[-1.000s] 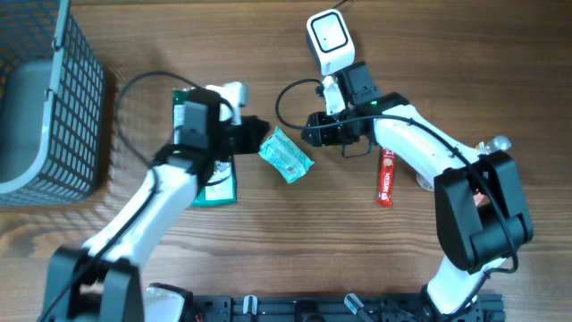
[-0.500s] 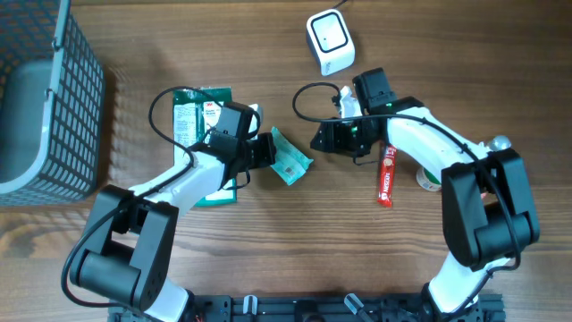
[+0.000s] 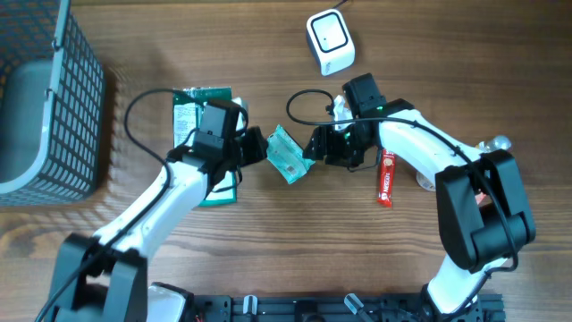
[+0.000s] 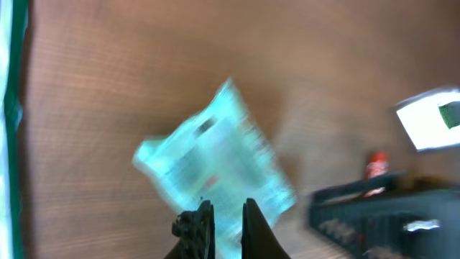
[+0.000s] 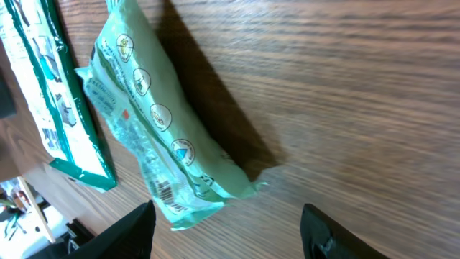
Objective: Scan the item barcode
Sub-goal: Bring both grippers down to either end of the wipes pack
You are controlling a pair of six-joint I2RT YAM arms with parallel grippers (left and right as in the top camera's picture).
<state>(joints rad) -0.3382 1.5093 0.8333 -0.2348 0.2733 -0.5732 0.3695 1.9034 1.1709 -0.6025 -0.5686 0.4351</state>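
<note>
You are looking at the packet [image 3: 288,155] lying on the worktop [image 3: 268,250] robot-side of the scanner [image 3: 329,40], long axis slanting between both arms: the left end effector [image 3: 259,147], pinched narrow, is hovering near its left edge, while the right end effector [image 3: 314,145], spread wide and empty, is sitting just beside its right end.

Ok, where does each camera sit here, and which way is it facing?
Overhead: above the table, facing straight down on the green packet, scanner and basket; left arm and right arm show.
Left wrist: on the left arm, facing along the left tool toward the blurred packet; only its fingertips show.
Right wrist: on the right arm, facing the packet low over the wood; the right tool shows its spread fingers.
Shared: all three show the green packet.
</note>
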